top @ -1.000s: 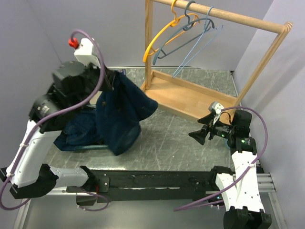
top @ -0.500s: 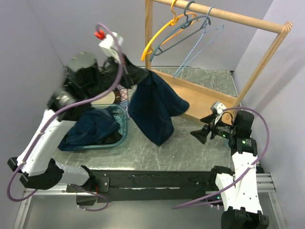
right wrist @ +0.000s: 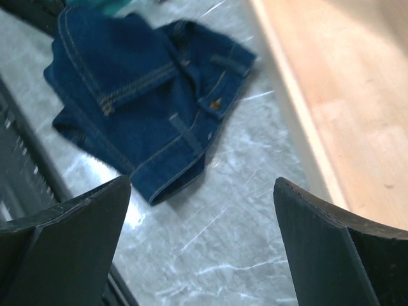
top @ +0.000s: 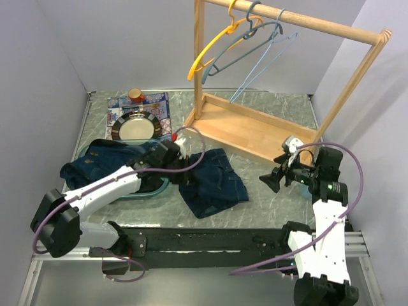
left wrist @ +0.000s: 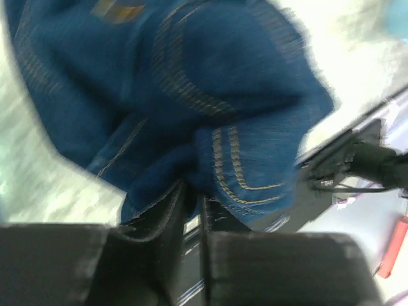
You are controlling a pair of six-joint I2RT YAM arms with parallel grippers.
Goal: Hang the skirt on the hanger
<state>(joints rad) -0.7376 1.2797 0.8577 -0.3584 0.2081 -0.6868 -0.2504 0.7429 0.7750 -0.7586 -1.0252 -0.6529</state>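
Note:
The dark blue denim skirt (top: 215,183) lies crumpled on the table in front of the rack base. It also shows in the right wrist view (right wrist: 143,95). My left gripper (top: 191,166) is low at the skirt's left edge. In the left wrist view it (left wrist: 194,191) is shut on a fold of the skirt (left wrist: 191,89). Three hangers hang from the wooden rail: yellow (top: 210,51), grey (top: 245,46) and light blue (top: 264,64). My right gripper (top: 270,180) is open and empty to the right of the skirt, above bare table (right wrist: 204,255).
A teal basket (top: 153,188) holding more denim (top: 105,162) sits at the left. Behind it are a plate (top: 135,128), a cup (top: 135,95) and a patterned mat (top: 159,105). The rack's wooden base (top: 255,131) and posts stand at the back right.
My left arm has swung down from high at the left and brought the skirt from the air onto the table. The right arm has hardly moved.

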